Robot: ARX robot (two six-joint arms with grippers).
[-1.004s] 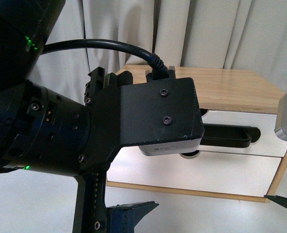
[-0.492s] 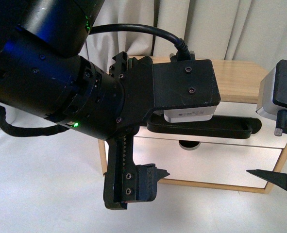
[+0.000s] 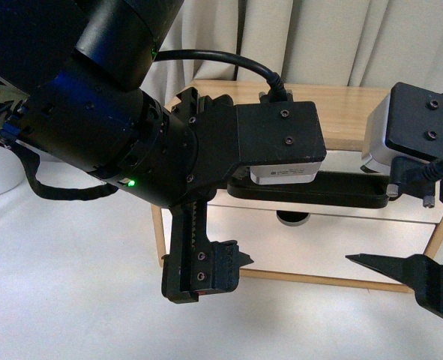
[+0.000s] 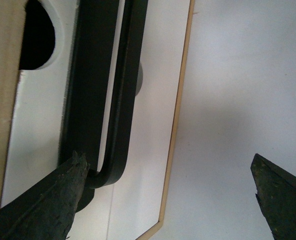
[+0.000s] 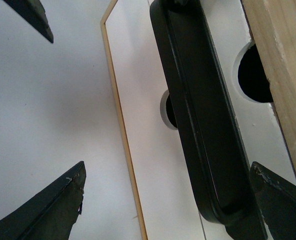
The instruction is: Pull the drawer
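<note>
The left arm hides much of the drawer front and the end of the handle nearest the left claw, plus that claw's upper finger. Whether its fingertip touches the handle is unclear. The right claw runs off the picture's edge.

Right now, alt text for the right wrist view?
Black bar handle runs lengthwise across the white front of the drawer, a half-round notch cut in its edge by the wood cabinet top. The right gripper is open, fingertips spread wide, the handle's end between them.
</note>
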